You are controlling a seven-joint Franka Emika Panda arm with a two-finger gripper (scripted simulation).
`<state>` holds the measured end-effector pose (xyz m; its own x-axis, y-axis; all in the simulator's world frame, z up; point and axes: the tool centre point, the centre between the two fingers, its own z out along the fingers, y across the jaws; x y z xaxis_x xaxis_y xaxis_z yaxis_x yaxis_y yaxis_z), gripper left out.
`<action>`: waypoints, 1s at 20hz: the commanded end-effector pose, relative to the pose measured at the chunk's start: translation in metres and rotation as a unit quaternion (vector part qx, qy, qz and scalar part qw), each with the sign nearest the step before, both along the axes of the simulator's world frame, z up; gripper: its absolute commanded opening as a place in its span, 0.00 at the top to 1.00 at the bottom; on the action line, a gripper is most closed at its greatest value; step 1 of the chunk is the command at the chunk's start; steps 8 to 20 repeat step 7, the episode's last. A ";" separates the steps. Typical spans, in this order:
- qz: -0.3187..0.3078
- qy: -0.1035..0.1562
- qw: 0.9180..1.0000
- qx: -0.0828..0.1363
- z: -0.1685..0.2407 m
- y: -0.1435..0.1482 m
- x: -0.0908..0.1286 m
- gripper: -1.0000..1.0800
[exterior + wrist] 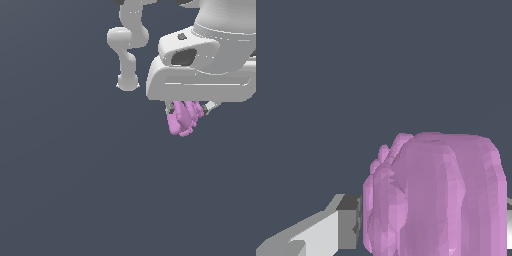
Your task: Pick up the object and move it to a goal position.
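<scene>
The pink-purple lumpy object (pixel 183 119) hangs under the white gripper (pixel 189 111) at the upper right of the exterior view, with its lower end sticking out below the hand. The fingers are mostly hidden by the hand and the object; a fingertip (pixel 210 106) shows on each side of it. The gripper is shut on the object. In the wrist view the object (pixel 436 195) fills the space between the fingers, and one grey finger (pixel 331 227) shows beside it. No goal marker is in view.
The arm's white links (pixel 127 45) rise behind the hand at the top of the exterior view. The background is a plain dark grey-blue surface (pixel 75 190) with no other objects in view.
</scene>
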<state>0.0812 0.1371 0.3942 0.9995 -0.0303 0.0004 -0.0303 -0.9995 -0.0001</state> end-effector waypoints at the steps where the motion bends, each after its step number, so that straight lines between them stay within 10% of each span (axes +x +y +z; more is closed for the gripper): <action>1: 0.000 0.000 1.000 0.000 0.005 0.001 0.001 1.00; 20: 0.000 0.000 1.000 0.000 0.008 0.002 0.002 1.00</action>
